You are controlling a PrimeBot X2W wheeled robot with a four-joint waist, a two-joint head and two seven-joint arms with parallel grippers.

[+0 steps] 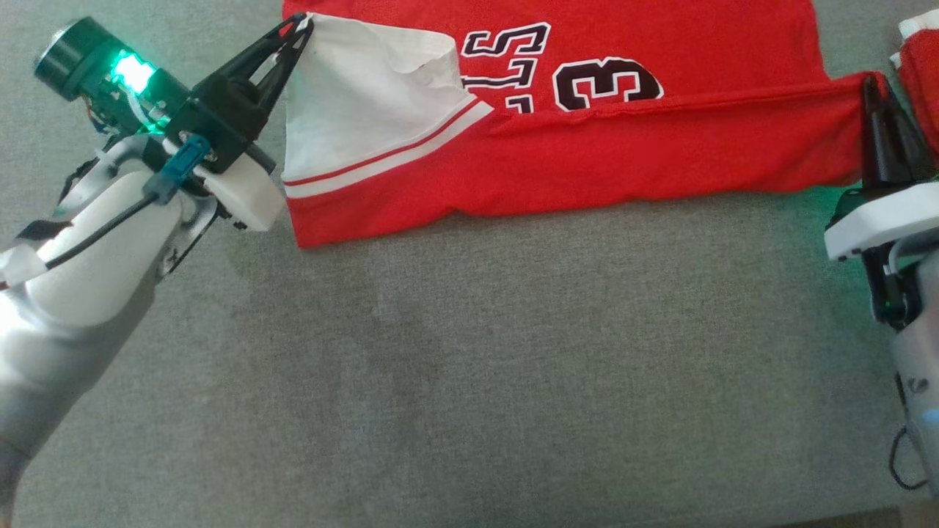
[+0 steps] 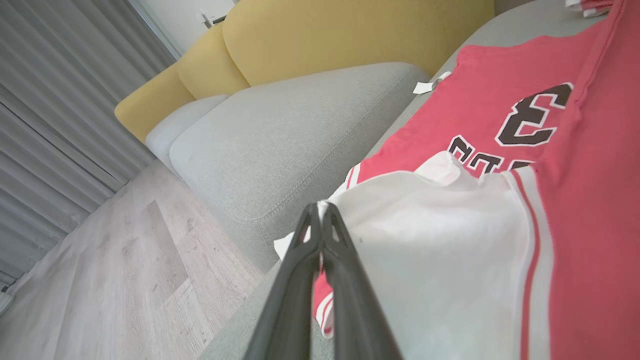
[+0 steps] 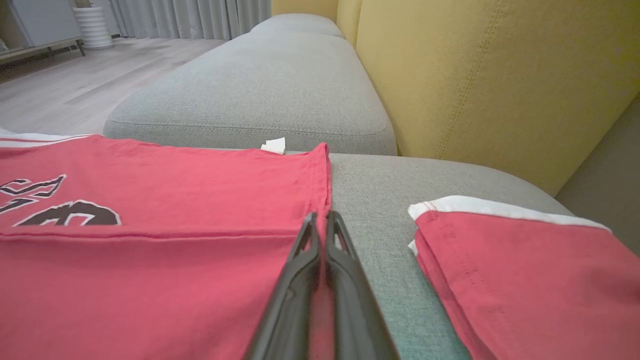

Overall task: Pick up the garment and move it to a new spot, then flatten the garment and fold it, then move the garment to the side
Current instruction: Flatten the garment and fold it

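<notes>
Our red garment lies spread across the far part of the grey sofa cushion, its near part doubled over. We judge it light, limp and quick to sag, so corners and hems are the best holds. Our left gripper is pressed together on the white-lined corner. Our right gripper pinches the opposite hem corner.

cushion bare beside garment, folded pile right
</notes>
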